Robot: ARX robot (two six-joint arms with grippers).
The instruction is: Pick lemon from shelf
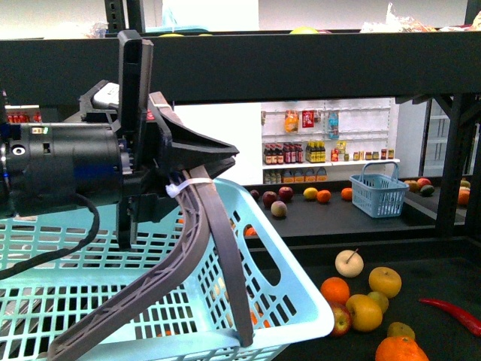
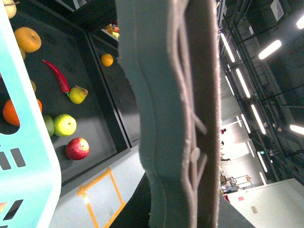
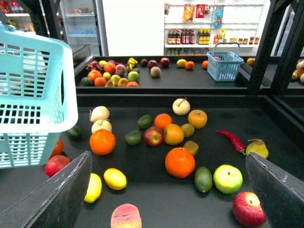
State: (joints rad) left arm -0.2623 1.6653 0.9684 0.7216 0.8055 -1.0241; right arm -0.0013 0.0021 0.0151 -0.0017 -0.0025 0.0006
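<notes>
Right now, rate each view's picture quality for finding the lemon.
Right wrist view: sharp, evenly lit, lemon clear, open right fingers dark in the foreground. Left wrist view: basket handle a close blur across the middle, ceiling lights glaring. Front view: left arm and basket block much; top washed out.

A small bright yellow oval lemon with a smooth rind lies on its side, whole, on the dark floor of a lower tray of the black metal-frame shelf. It sits toward the near left of that tray, resting free. The shelf's trays are shallow with raised rims, and another black tier spans overhead.
</notes>
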